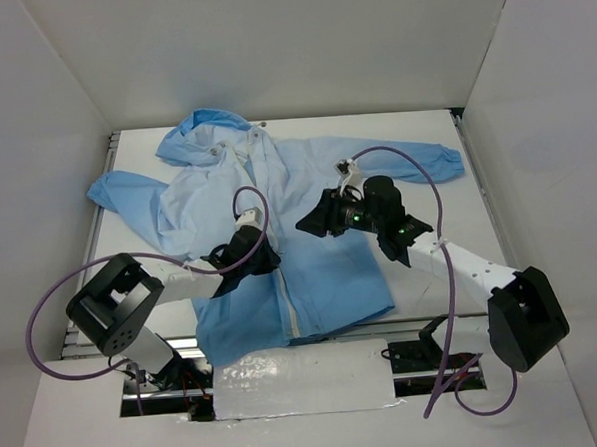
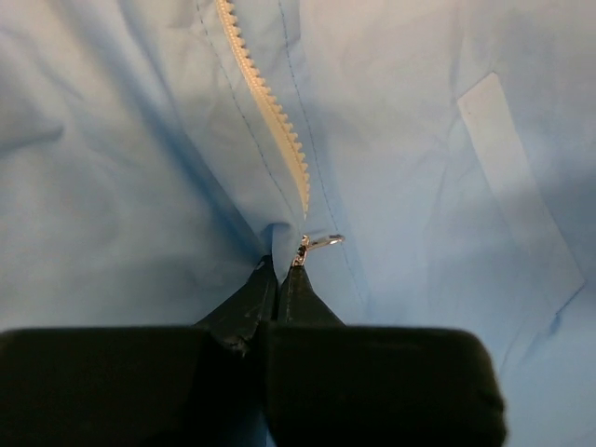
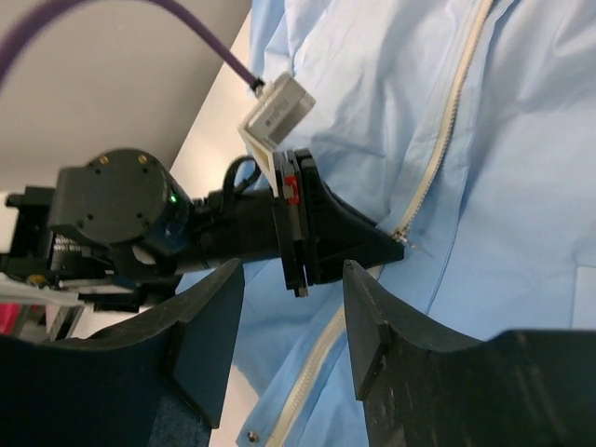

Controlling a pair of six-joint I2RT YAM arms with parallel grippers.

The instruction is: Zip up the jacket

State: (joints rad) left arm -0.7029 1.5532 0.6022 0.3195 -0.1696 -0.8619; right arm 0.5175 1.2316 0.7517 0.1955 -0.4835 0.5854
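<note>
Light-blue, thin-fabric hooded jacket lies spread front-up on the white table. Its hood points toward the far wall and its hem sits at the near edge. One sleeve reaches the left rail, and the other cuff lies close to the right side. White walls close in on three sides; the widest bare tabletop is right of the jacket's body, under the right arm. The left gripper is clenched on a fold of fabric right by the small metal zipper pull, about midway down the front, with the white zipper teeth running away beyond its tips. The right gripper hovers just beside it over the chest, jaws apart and holding nothing.
</note>
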